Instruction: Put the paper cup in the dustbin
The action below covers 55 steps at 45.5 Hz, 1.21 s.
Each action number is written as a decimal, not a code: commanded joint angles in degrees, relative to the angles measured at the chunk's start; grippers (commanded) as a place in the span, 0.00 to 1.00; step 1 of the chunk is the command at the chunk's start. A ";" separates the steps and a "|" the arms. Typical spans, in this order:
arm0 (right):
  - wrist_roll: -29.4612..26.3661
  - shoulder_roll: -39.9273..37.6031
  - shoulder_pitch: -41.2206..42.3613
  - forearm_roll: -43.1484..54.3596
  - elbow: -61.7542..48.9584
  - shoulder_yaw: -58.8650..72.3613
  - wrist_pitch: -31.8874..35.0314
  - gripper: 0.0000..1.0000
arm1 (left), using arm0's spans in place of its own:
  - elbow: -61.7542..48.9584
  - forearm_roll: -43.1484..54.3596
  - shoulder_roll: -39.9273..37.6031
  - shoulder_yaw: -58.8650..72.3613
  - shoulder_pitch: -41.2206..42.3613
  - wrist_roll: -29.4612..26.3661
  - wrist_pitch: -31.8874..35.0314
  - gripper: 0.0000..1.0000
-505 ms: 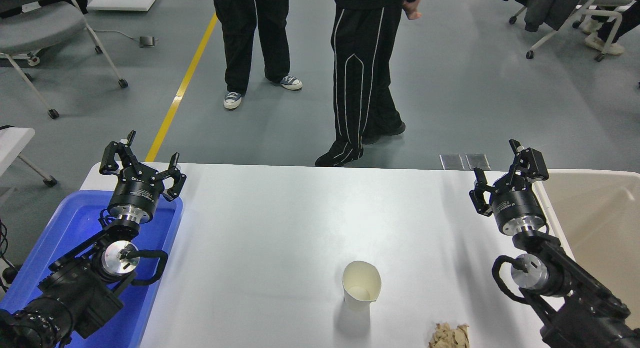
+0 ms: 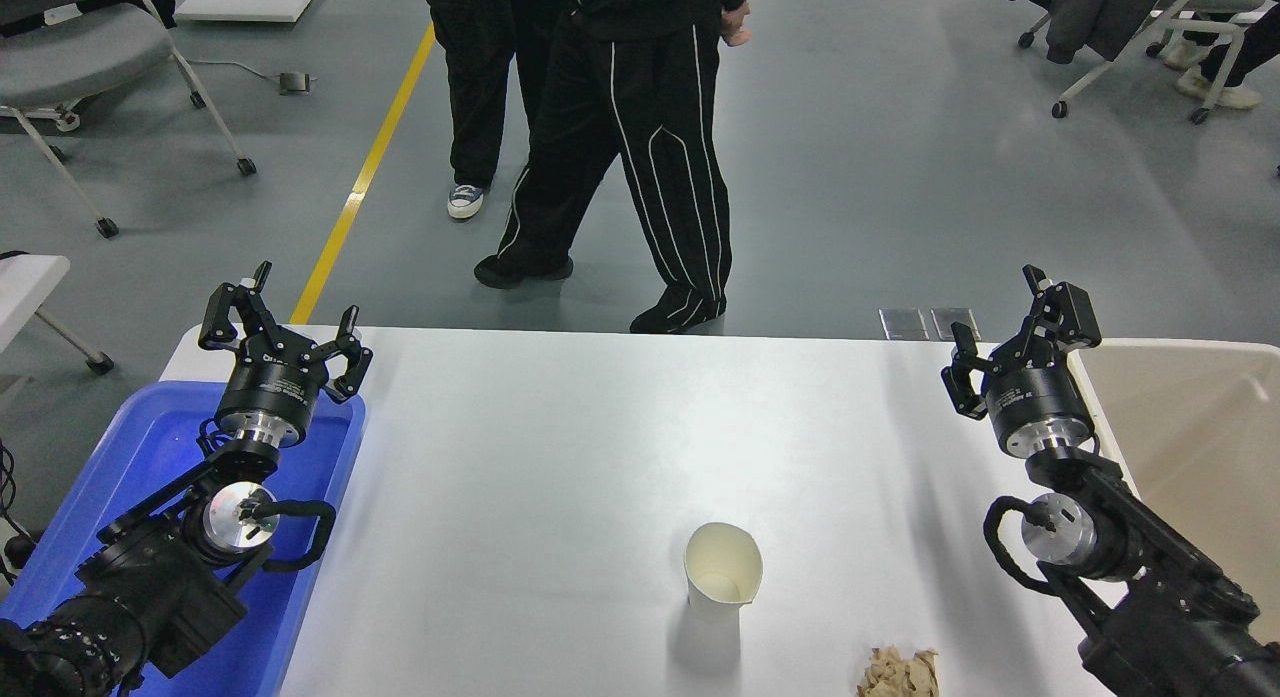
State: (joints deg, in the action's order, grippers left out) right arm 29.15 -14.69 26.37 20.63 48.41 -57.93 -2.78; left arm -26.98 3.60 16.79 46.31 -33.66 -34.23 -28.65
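Right gripper [image 2: 1015, 327], open and empty at frame right beside the dustbin [image 2: 1200, 349], has barely moved. Paper cup [image 2: 722, 575] stays untouched, lower centre; your reach hasn't started.

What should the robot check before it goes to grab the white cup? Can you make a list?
1. Small white paper cup standing upright, mouth up, nothing in it: ok.
2. Right black gripper open and holding nothing: ok.
3. Bare white table between that gripper and the cup: ok.
4. Crumpled tan paper wad lies apart from the cup, not touching: ok.
5. Large beige plastic dustbin open at the table's right end: ok.
6. Left black gripper parked over the blue plastic bin, out of the way: ok.
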 commanded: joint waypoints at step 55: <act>-13.33 -24.51 33.73 24.45 25.24 58.44 -10.23 1.00 | 0.00 0.01 0.00 0.01 0.00 -0.05 0.00 1.00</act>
State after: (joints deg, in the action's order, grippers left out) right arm 16.00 -35.55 45.33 38.14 69.68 -19.11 -12.77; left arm -26.98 3.61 16.79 46.32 -33.66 -34.28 -28.65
